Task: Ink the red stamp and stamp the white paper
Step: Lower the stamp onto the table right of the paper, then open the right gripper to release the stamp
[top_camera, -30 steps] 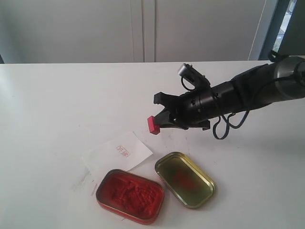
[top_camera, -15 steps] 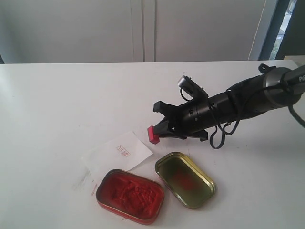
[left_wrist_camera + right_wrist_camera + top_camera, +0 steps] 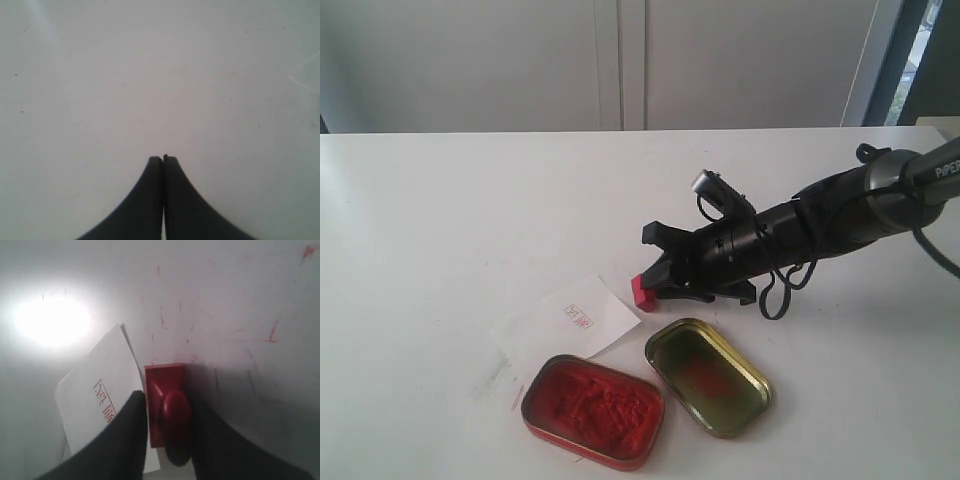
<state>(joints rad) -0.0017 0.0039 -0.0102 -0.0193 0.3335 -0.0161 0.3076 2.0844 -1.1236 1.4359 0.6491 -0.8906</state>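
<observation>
The red stamp [image 3: 642,291] [image 3: 167,400] lies tipped on the tabletop, knob toward my right gripper, right beside the near corner of the white paper [image 3: 565,322] [image 3: 95,385]. The paper lies flat and carries a small red imprint. My right gripper [image 3: 650,262] [image 3: 167,405] is low over the stamp with its fingers on either side of the knob. The jaws are spread, and a gap shows between one finger and the knob. In the left wrist view my left gripper [image 3: 163,158] is shut over bare white table with nothing in it; the exterior view does not show it.
A rectangular tin of lumpy red ink paste [image 3: 593,410] sits near the front edge, just in front of the paper. Its gold lid [image 3: 708,376] with red smears lies to the right of it, under the right arm. Red streaks mark the table round the stamp.
The right gripper came down, bringing the stamp from the air onto the table beside the paper. Its jaws have parted. The left gripper shows no change.
</observation>
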